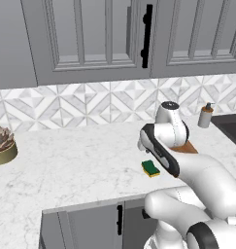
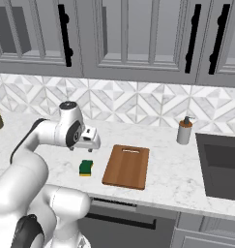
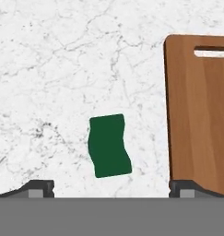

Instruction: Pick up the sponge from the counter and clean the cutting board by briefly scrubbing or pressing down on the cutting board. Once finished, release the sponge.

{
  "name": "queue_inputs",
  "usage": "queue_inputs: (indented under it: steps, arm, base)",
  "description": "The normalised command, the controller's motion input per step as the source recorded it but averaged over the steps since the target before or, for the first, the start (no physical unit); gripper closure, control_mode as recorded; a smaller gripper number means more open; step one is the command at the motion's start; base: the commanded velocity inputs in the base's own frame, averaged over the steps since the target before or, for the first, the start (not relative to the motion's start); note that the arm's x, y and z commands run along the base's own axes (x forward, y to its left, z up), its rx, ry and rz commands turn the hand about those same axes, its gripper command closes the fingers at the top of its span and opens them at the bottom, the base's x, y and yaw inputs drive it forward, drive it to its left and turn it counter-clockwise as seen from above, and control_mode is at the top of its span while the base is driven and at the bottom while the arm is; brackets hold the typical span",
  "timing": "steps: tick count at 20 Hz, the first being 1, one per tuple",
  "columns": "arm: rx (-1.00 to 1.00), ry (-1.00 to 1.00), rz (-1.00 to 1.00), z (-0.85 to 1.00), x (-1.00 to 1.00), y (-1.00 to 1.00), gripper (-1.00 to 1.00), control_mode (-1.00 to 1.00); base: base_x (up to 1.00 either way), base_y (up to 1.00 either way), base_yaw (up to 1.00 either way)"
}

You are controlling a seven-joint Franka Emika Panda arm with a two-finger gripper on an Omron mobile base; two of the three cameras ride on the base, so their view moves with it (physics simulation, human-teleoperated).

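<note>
The sponge lies flat on the white marble counter, dark green top up, a short gap left of the cutting board. Seen from the right base, the sponge sits beside the reddish-brown cutting board, whose handle slot points toward the backsplash. My gripper hovers above the sponge, pointing down. In the hand view my gripper is open, its fingertips far apart and nothing between them. From the left base, the sponge shows beside my arm, which hides most of the board.
A soap dispenser stands by the backsplash, next to the dark sink at the right. A bowl holding a plant sits far left on the counter. Grey wall cabinets hang overhead.
</note>
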Motion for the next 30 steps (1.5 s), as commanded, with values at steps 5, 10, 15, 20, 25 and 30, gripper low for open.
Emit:
queue_inputs:
  steps: [5,10,15,20,25,30]
  arm:
    - [0.0,0.03,0.0,-0.47,0.0,0.0,-1.0,-1.0]
    - [0.0,0.04,0.0,-0.44,0.03,0.0,-1.0,-1.0]
    - [0.0,0.03,0.0,-0.35,0.08,0.0,-1.0,-1.0]
    - [0.0,0.03,0.0,-0.23,0.09,0.01,-1.0,-1.0]
    - [0.0,0.03,0.0,-0.2,0.26,0.01,-1.0,-1.0]
    - [0.0,0.02,0.0,-0.22,0.19,0.0,-1.0,-1.0]
  base:
    - [0.0,0.0,0.0]
    - [0.0,0.0,0.0]
    - [0.0,0.0,0.0]
    - [0.0,0.0,0.0]
    - [0.0,0.0,0.0]
    - [0.0,0.0,0.0]
